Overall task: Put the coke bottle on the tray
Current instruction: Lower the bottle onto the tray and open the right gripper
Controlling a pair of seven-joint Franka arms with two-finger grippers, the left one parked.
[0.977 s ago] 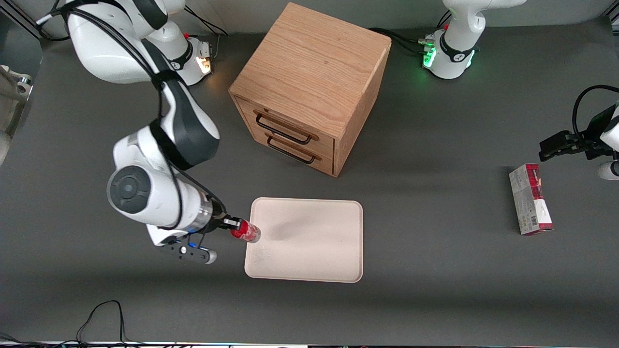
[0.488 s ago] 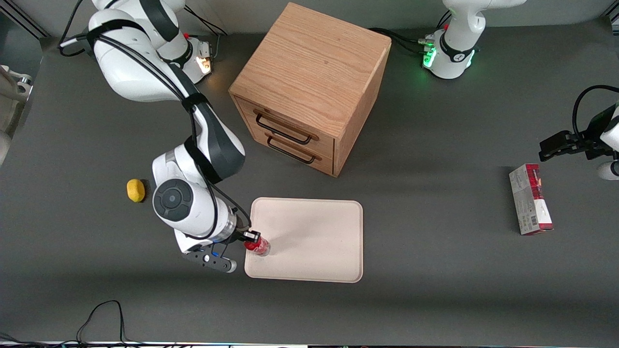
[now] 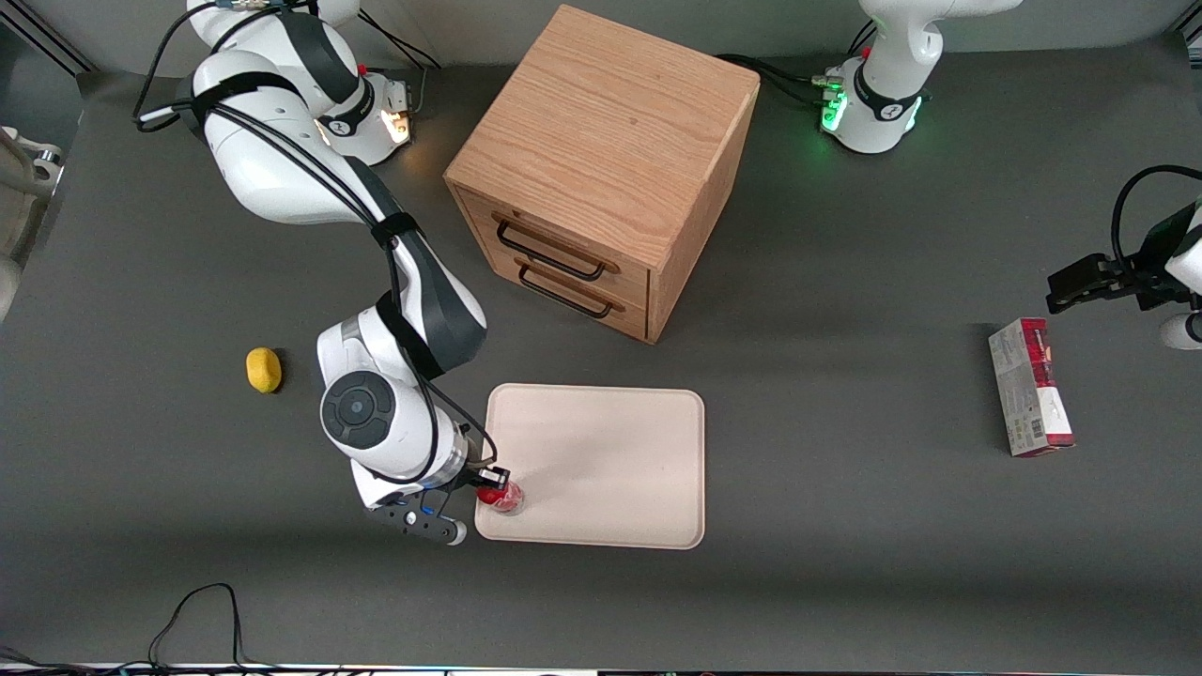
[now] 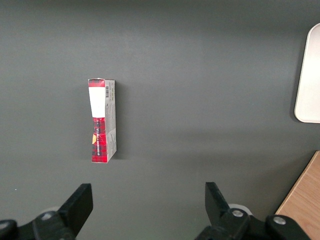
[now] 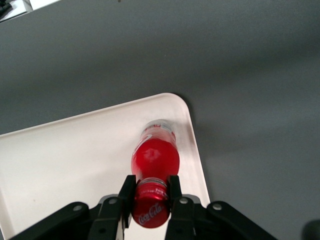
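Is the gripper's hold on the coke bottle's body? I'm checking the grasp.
No, the gripper is shut on the coke bottle at its cap, above the tray.

Looks like a robotics lab setup: two white robot arms bolted onto a dark grey table (image 3: pixel 845 582), one base (image 3: pixel 873 113) glowing green, loose cables (image 3: pixel 202 615) trailing near the table edge. Random test props sit around a small wooden drawer cabinet (image 3: pixel 601 169), like a tray (image 3: pixel 620 441) just in front of it
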